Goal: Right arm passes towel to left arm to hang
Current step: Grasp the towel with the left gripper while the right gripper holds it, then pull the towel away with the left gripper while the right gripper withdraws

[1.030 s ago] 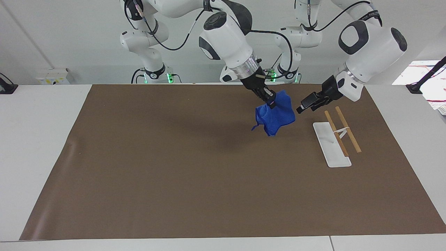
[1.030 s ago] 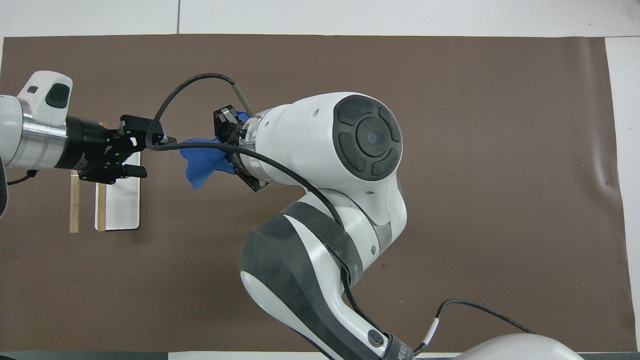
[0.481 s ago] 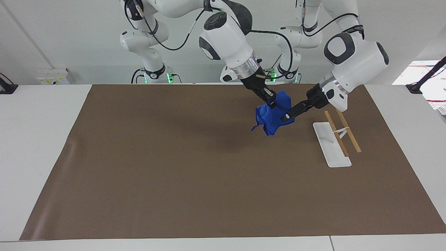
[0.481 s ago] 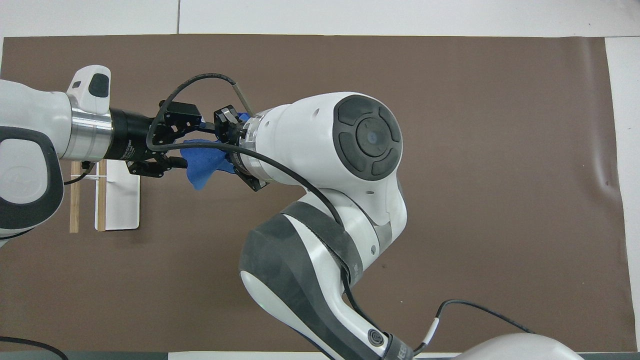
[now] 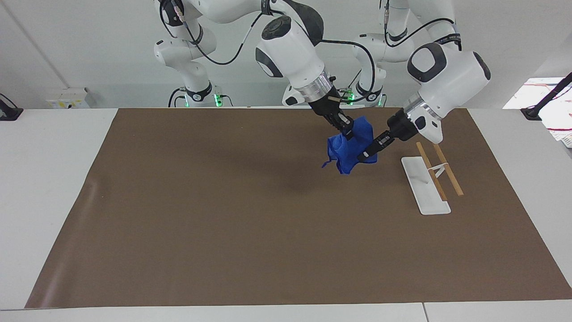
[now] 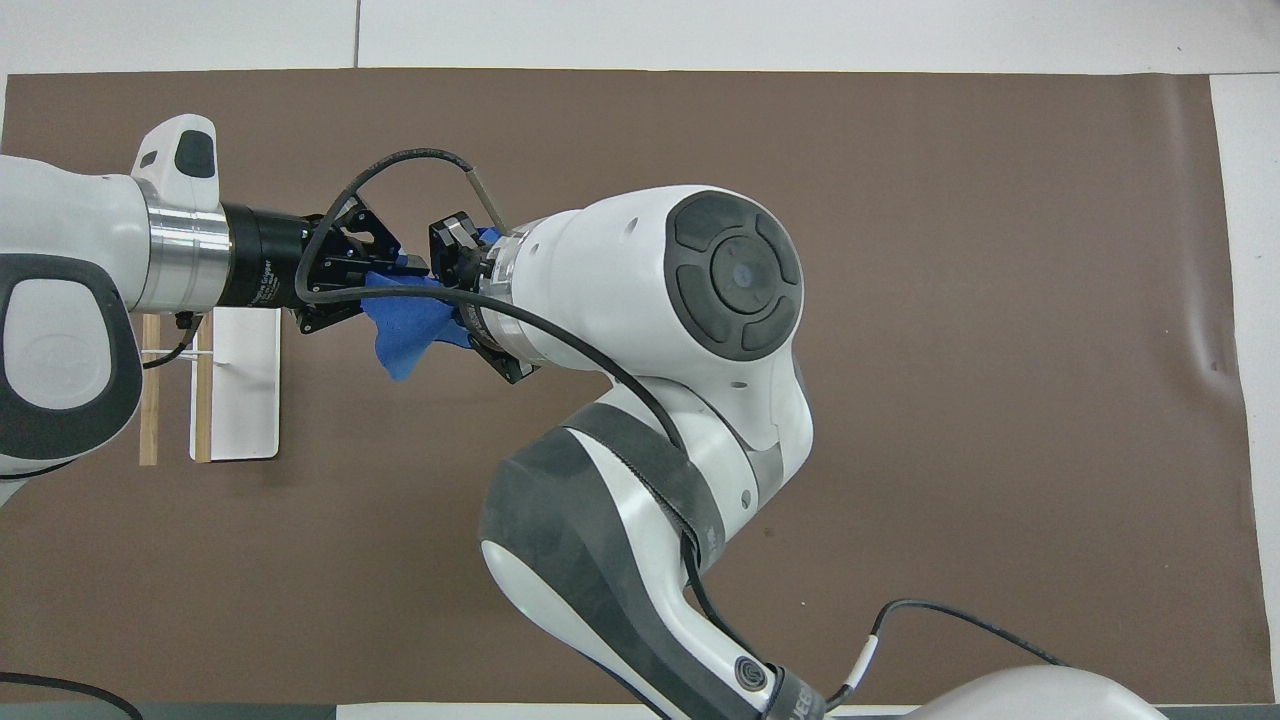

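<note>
Mat: brown sheet laid over most of the white table, noted as the largest thing in the facing view.

Right arm is seen entering from 11 o'clock of that view; left arm from 1 o'clock. Both are raised over the mat toward the left arm's end of the table.

Rack: white base plate with two wooden rails, seen at 4 o'clock from the grippers, lying on the mat, untouched.

Towel: blue, bunched, held in the air over the mat between the two grippers; its cord loop is seen dangling at its 8 o'clock corner.

Right gripper: fingers pressed together on the towel's upper fold. Left gripper: drawn in on the towel's edge at 4 o'clock of the cloth, apparently pinching it.

Step judged: handover, both grips on, release by the right not yet made.

Risks judged: only a thin edge may be caught by the left gripper, so the cloth could slip out once the right lets go and fall to the mat. If the left arm is pulled away before release, the towel would be stretched or torn free. Bunched cloth could be draped badly over the rails.
</note>
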`<state>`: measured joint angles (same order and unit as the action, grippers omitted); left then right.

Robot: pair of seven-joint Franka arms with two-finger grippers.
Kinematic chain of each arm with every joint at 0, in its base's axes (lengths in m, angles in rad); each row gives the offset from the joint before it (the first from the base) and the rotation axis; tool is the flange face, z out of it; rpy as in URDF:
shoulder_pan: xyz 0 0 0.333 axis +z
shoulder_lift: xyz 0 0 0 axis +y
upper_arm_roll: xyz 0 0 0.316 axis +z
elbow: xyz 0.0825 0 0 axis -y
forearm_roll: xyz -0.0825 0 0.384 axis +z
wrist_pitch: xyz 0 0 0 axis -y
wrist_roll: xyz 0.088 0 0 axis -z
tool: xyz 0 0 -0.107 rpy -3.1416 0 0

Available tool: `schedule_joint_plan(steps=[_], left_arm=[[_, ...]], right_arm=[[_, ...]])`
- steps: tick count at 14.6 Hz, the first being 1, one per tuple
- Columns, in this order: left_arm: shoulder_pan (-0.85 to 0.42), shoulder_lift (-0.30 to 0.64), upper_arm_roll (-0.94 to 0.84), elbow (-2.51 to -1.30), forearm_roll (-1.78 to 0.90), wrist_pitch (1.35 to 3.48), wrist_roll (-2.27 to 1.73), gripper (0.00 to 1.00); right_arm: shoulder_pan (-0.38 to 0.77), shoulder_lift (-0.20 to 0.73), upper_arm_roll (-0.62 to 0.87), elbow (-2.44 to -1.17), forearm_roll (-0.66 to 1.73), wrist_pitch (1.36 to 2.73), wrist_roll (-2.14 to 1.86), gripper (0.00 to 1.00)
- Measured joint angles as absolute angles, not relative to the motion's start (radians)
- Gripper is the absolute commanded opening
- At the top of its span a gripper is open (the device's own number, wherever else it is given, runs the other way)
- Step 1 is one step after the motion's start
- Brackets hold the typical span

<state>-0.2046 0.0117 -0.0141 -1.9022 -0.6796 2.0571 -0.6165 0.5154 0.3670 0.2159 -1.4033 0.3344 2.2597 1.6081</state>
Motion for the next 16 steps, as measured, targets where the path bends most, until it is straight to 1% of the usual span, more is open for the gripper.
schedule_joint_plan(steps=[3, 4, 5, 7, 9, 13, 16], left_arm=[[-0.203, 0.011, -0.008, -1.898, -0.680, 2.061, -0.619, 0.00], [-0.203, 0.011, -0.008, -1.897, -0.680, 2.065, -0.621, 0.00], [-0.203, 0.011, -0.008, -1.896, -0.680, 2.068, -0.622, 0.00], [-0.202, 0.011, -0.007, -1.894, -0.676, 2.073, -0.622, 0.00], [-0.194, 0.010, -0.004, -1.889, -0.635, 2.078, -0.623, 0.00], [-0.169, 0.010, -0.001, -1.881, -0.490, 2.099, -0.628, 0.00], [-0.125, 0.010, 0.001, -1.880, -0.410, 2.146, -0.630, 0.00]], right_arm=[[0.515, 0.367, 0.216, -1.403, 0.334, 2.260, 1.608, 0.00], [0.515, 0.367, 0.216, -1.403, 0.334, 2.260, 1.608, 0.69], [0.515, 0.367, 0.215, -1.404, 0.334, 2.260, 1.608, 1.00], [0.514, 0.367, 0.212, -1.404, 0.333, 2.255, 1.587, 1.00], [0.503, 0.367, 0.206, -1.403, 0.313, 2.205, 1.490, 1.00], [0.402, 0.349, 0.200, -1.401, 0.185, 2.006, 1.123, 1.00], [0.273, 0.320, 0.196, -1.400, 0.115, 1.821, 0.786, 1.00]])
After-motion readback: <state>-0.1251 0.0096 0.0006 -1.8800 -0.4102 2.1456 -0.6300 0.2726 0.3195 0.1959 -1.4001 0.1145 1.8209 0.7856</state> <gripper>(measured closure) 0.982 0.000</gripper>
